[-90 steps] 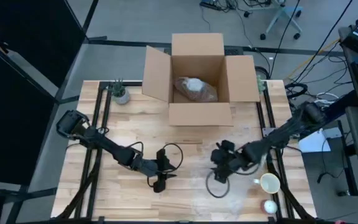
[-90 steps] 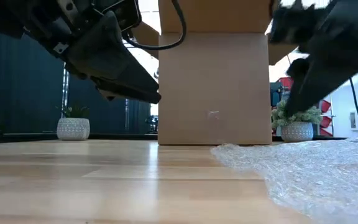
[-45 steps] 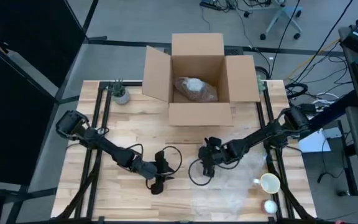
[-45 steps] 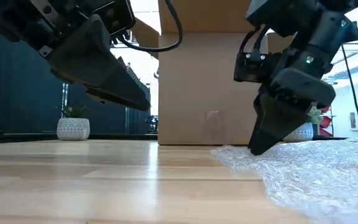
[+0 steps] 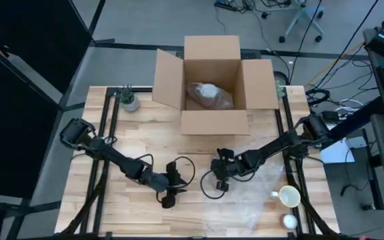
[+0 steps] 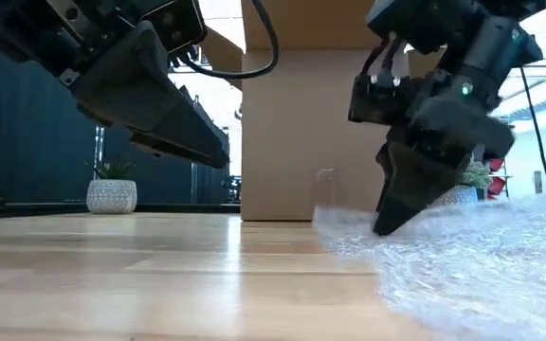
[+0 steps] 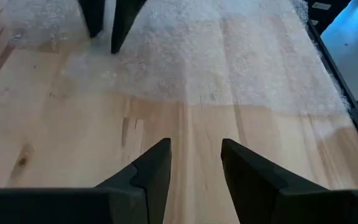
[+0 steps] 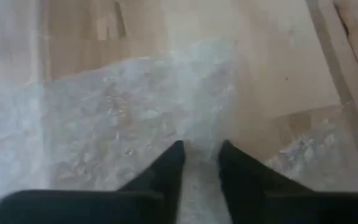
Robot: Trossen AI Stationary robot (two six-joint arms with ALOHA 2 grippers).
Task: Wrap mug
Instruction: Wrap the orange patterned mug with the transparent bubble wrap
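- I use the open cardboard box (image 5: 211,87) at the far edge of the tabletop (image 5: 139,133) as the reference point; a wrapped bundle (image 5: 209,95) lies inside it.
- A small potted plant (image 5: 129,101) stands to the left of the box, near the far-left corner.
- The left pincer (image 5: 171,195) is well in front of the box and slightly left of it. In the low view I see it held clear of the wood. Its fingers (image 7: 151,174) are parted with a modest gap and grip nothing.
- The right pincer (image 5: 219,185) is in front of the box, about level with its middle, tips down at the left edge of the bubble wrap (image 5: 245,203), toward its far part. Its fingers (image 8: 169,168) are narrowly parted, with the wrap's edge lying between them; I cannot tell whether the sheet is firmly pinched.
- The bubble wrap is spread flat in front of the box and to its right; in the low view its edge is raised at the pincer tip.
- The mug (image 5: 289,197) stands in front of the box and far to its right, at the wrap's right margin, untouched by either pincer.
- A small round object (image 5: 289,221) lies just nearer than the mug.
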